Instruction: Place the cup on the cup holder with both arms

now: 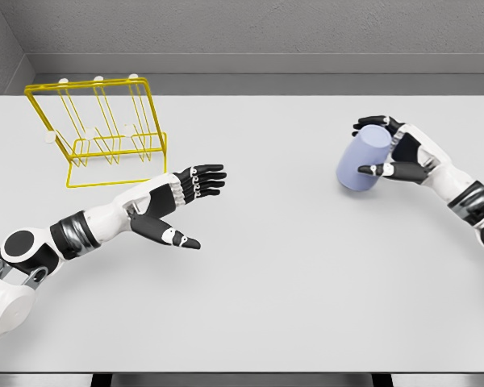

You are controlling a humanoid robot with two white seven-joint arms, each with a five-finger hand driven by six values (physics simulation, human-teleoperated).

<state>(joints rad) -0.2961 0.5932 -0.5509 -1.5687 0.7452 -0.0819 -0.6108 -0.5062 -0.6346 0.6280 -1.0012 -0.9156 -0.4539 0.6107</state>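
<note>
Head view: cup (363, 160) seen at 3 o'clock on table (306, 282), tilted, clasped round wall by right hand (397, 153). Judged light, rigid, smooth; mid-wall grip advised. Left hand (177, 205) spread empty, rack (97, 129) at 10 o'clock.

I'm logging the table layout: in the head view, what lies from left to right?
Rack → left hand → cup → right hand, which grips the cup.

Both arms have smooth white shells broken by black bands and joints, with a round black disc near the left elbow. The left hand (176, 203) and right hand (397, 153) are black-fingered, with white plates and small white knuckle marks.
</note>
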